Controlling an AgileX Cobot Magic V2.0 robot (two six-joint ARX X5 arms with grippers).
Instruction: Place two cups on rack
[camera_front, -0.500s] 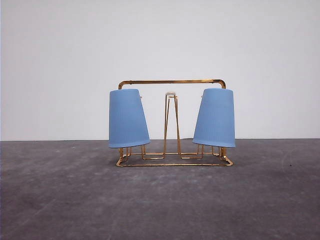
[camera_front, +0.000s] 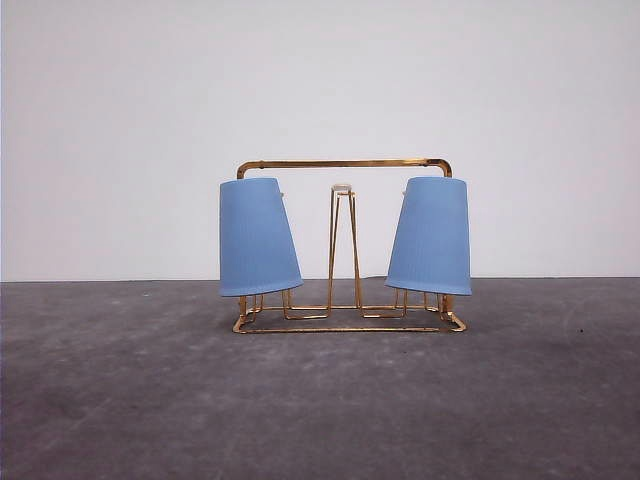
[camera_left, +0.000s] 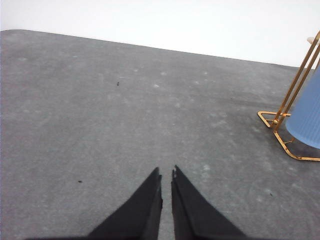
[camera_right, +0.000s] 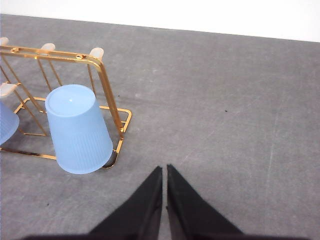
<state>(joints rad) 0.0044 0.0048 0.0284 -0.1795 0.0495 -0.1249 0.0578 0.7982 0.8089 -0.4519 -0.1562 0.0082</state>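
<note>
The gold wire rack stands mid-table on the grey surface. Two light blue cups hang upside down on its pegs: one cup at the left end, the other cup at the right end. A bare white-tipped peg stands between them. In the right wrist view the right-end cup sits on the rack, and my right gripper is shut, empty, on the near side of it. In the left wrist view my left gripper is shut and empty, well apart from the rack's corner and the cup's edge.
The grey mat runs wide in front of the rack and to both sides. A white wall closes off the back.
The left cup has shifted very slightly to the right on its peg. Nothing else differs.
</note>
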